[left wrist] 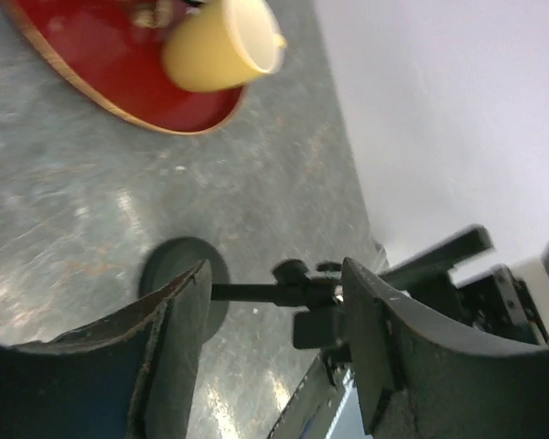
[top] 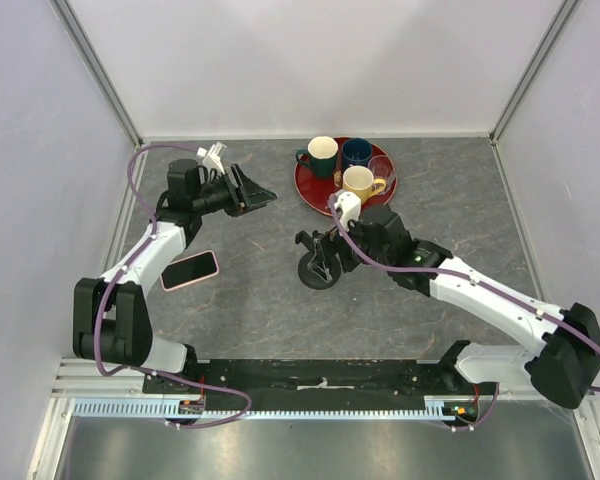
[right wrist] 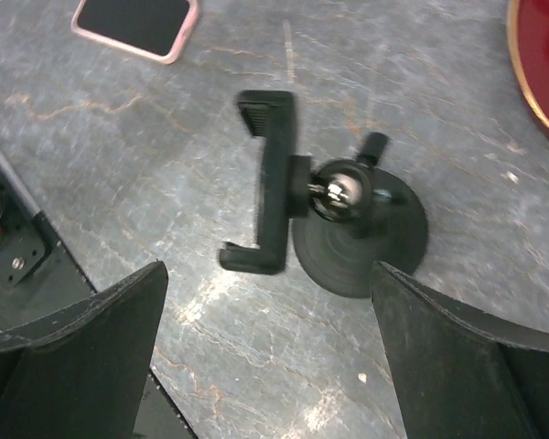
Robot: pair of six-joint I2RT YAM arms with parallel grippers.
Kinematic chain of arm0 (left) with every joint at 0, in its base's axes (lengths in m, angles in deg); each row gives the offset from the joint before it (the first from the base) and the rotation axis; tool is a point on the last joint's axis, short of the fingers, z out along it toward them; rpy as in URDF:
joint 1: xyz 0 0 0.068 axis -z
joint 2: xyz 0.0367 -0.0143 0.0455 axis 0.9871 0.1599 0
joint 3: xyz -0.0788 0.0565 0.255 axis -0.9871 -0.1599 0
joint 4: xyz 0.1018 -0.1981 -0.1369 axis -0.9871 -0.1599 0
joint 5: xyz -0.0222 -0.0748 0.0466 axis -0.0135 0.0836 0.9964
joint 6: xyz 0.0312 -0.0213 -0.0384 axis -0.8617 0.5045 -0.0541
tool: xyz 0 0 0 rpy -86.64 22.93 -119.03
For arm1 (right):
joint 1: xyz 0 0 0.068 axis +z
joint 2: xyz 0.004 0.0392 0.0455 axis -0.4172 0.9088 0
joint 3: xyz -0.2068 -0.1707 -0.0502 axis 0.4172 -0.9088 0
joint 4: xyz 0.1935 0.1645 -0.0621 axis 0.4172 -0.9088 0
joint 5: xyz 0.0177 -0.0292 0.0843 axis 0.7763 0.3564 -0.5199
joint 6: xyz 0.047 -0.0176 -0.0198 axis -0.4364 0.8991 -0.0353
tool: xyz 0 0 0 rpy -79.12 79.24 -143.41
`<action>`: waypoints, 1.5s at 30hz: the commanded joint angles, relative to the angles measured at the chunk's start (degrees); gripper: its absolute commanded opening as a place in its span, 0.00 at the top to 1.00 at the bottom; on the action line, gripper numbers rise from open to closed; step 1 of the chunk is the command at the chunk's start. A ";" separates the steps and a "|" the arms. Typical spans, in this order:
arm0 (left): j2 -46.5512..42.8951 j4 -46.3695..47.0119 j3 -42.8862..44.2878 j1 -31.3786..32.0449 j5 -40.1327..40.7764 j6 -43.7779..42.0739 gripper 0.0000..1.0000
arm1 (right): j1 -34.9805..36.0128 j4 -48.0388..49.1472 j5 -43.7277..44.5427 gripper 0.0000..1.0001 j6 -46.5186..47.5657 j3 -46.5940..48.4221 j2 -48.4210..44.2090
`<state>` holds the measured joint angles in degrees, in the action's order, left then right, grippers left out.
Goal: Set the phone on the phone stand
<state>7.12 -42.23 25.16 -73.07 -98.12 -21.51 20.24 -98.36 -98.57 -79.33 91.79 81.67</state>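
Note:
The phone [top: 189, 270], black screen up in a pale pink case, lies flat on the table by the left arm; its corner shows at the top left of the right wrist view [right wrist: 137, 23]. The phone stand [top: 313, 276] sits mid-table with its round black base [right wrist: 366, 242] down and its cradle [right wrist: 270, 178] turned sideways on a ball joint. My right gripper [right wrist: 267, 274] hovers over the stand, open wide, holding nothing. My left gripper [top: 263, 195] is raised at the back left and points right, open and empty. Beyond its fingers, the stand [left wrist: 297, 293] shows side-on.
A red tray [top: 310, 195] at the back centre carries a green mug [top: 321, 155], a blue mug [top: 357, 152], a yellow mug [top: 358, 183] and a clear glass. The yellow mug [left wrist: 221, 46] also shows in the left wrist view. Walls close the table's left, right and back sides.

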 commanded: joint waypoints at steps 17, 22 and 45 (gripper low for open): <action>-8.99 -65.58 5.44 -11.31 57.00 38.79 0.00 | 0.01 -9.59 25.62 0.02 -7.74 -7.75 -18.51; 0.23 -69.02 9.93 -15.36 53.14 42.68 0.01 | 0.01 -9.59 25.88 0.02 -6.59 -8.28 -19.65; 28.63 -85.99 29.10 -18.98 52.08 49.80 0.14 | 0.09 -8.27 18.76 0.02 -5.54 -9.25 -24.14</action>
<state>33.59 -122.80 51.78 -91.72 -46.45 24.43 20.18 -108.55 -78.82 -85.41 82.72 58.96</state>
